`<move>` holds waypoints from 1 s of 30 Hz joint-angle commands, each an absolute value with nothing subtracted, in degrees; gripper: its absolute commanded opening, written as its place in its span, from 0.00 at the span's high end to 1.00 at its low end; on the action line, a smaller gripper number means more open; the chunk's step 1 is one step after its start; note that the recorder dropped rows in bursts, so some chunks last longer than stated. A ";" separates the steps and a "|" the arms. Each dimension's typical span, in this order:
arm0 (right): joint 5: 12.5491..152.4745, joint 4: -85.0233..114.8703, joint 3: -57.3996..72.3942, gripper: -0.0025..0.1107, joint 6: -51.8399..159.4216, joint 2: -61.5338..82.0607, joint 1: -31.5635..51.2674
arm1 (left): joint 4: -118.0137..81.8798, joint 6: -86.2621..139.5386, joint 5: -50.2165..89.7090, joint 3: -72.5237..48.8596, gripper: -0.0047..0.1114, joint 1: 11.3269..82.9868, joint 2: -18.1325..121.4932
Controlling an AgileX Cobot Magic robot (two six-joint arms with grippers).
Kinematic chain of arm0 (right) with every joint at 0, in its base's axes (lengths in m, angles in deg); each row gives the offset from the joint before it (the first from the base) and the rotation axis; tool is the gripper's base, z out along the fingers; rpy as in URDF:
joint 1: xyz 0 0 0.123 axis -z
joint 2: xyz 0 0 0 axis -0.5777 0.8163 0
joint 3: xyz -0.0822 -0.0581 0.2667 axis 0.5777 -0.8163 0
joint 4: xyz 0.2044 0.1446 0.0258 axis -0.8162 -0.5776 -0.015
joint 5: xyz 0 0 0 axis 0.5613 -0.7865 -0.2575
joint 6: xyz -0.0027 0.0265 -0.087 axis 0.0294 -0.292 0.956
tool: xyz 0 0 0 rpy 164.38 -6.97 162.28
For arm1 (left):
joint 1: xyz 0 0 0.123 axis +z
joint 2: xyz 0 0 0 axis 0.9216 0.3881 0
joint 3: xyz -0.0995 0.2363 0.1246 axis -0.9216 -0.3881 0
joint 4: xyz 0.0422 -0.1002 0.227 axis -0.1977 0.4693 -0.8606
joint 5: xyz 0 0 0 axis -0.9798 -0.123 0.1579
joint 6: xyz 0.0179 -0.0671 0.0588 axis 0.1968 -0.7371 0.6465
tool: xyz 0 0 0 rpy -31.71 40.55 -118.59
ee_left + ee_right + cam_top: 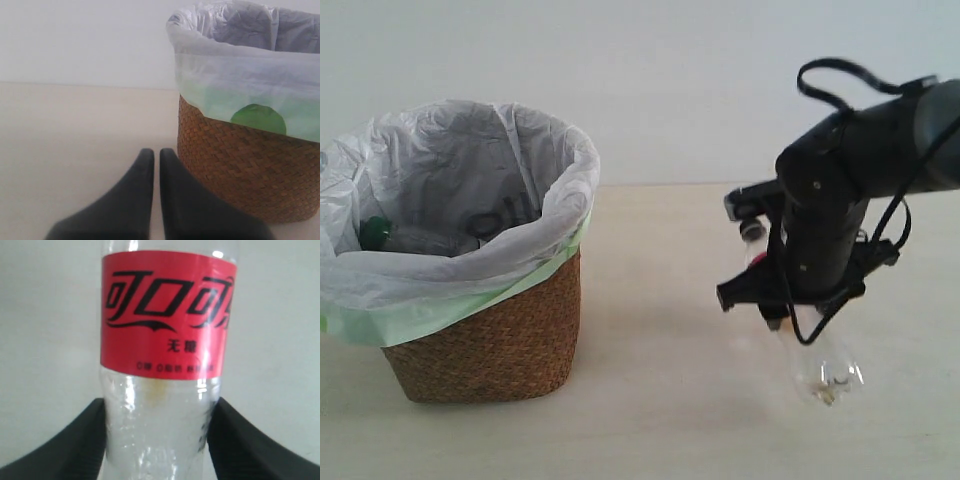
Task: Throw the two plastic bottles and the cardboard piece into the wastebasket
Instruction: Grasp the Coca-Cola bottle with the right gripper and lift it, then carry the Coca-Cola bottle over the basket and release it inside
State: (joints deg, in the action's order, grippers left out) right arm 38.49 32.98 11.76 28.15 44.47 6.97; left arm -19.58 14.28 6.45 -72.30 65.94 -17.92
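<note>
**Item 1: wastebasket [490, 345], count one.** Round, brown woven wicker. It stands upright on the pale table [660, 420] at the left of the exterior view. It holds one plastic bag liner [430, 285], white with a pale green band, folded out over the rim. The left wrist view shows a green round print [258, 119] on the folded-over part.

**Item 2: plastic bottles, count two in view.**
- **2a: green-capped bottle [378, 232].** It lies inside the wastebasket, low against the near-left side of the liner. Only the cap and a little of the clear body show.
- **2b: red-label bottle [825, 368].** It is clear and slim, with black lettering on the label in the right wrist view [165, 325]. It is outside the wastebasket and well apart from it, on the right of the table area. It is tilted, with its base lowest and nearest the camera. I cannot tell whether the base touches the table.

**Item 3: grippers, count two.**
- **Right gripper [790, 305].** It is clamped on bottle 2b. Its two black fingers [65, 445] press the clear body from either side, just below the label.
- **Left gripper [156, 156].** It is closed, with only a thin slit between the fingers and nothing held. It is well above the table, just beside the wicker wall of the wastebasket.

**Item 4: surroundings.** There is one plain pale wall [670, 80] behind the table.
</note>
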 commanded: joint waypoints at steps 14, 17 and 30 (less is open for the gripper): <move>14.56 48.44 36.69 0.98 26.80 28.04 7.33 | -19.14 14.69 6.39 -72.52 0.93 66.01 -18.13; 12.55 49.92 36.83 0.98 26.65 28.35 7.33 | -19.14 14.69 6.39 -72.52 0.93 66.01 -18.13; 29.82 -22.47 45.99 0.78 66.75 32.80 5.94 | -19.14 14.69 6.39 -72.52 0.93 66.01 -18.13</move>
State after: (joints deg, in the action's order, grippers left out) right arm 20.94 -1.71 41.60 53.94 34.93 6.66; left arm -19.58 14.28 6.45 -72.30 65.94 -17.92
